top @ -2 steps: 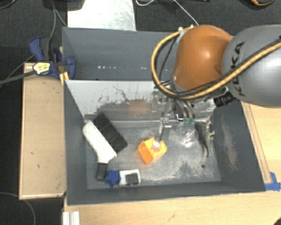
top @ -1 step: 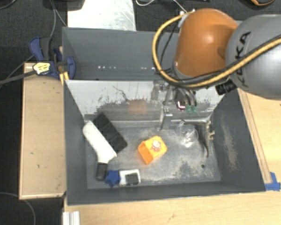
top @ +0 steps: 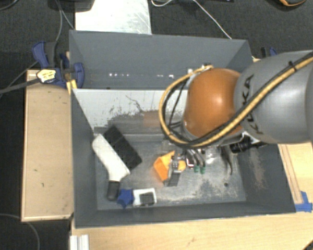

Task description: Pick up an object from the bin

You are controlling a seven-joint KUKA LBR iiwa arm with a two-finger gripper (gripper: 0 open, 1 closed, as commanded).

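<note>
Your claw (top: 173, 176) hangs low over the floor of the grey metal bin (top: 88, 139), just beside the small orange wedge-shaped block (top: 160, 167); apart or clamped, you cannot tell; left of that block lie a flat black rectangular slab (top: 122, 145) and a long white bar (top: 109, 158); below-left of it, a small blue-and-white piece (top: 137, 197).

Scuffed matt grey metal bin (top: 88, 139); glossy orange wrist cover (top: 211, 103); black block (top: 122, 145), perhaps foam.
</note>
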